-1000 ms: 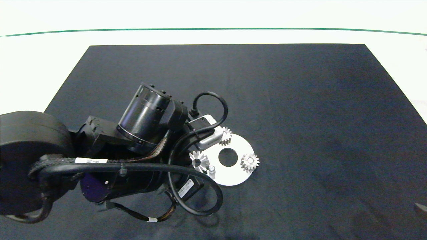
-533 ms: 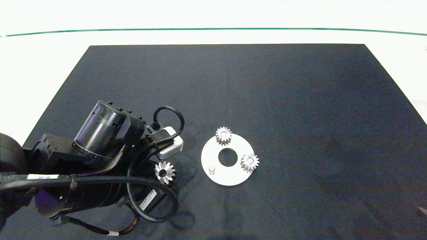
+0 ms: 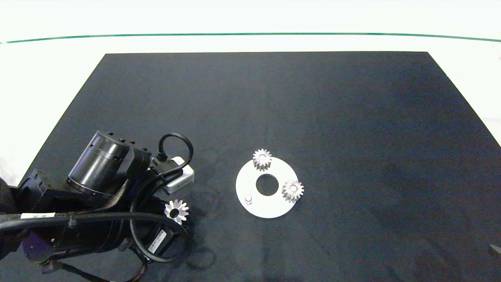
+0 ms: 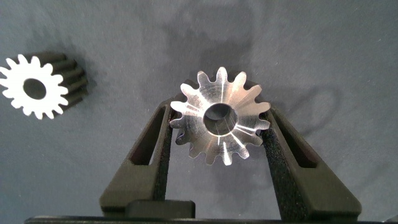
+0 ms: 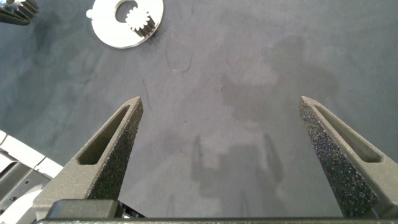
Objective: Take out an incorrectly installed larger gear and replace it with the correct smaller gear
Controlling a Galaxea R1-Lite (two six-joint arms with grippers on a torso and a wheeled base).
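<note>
1. From the head camera, you see the left arm reaching in from the near-left corner of the black mat (image 3: 274, 98). The larger gear (image 3: 176, 211) sits at the arm's tip, face up, well to the left of the white disc plate (image 3: 270, 205). Your left gripper itself is hidden under the arm's body and cables here, so you cannot read its fingers from this view. On the plate, one small gear (image 3: 262, 159) stands at the far rim and another small gear (image 3: 292, 190) at the right rim. A bare peg (image 3: 248, 199) stands on the plate's near-left part. The right arm shows only as a sliver at the near-right edge.

2. From the left wrist camera, your left gripper (image 4: 219, 127) is clamped on the larger gear (image 4: 220, 116). Both foam pads press against the tooth tips on opposite sides, and the gear lies flat between them over the mat (image 4: 311, 50). The smaller gear (image 4: 34, 87) lies on the mat beside the held gear, apart from it and outside the fingers.

3. From the right wrist camera, your right gripper (image 5: 239, 134) hangs over bare mat (image 5: 249, 81) with its fingers spread wide and nothing between them. The plate (image 5: 109, 28) lies well away from it, with a gear (image 5: 140, 19) visible on it.
</note>
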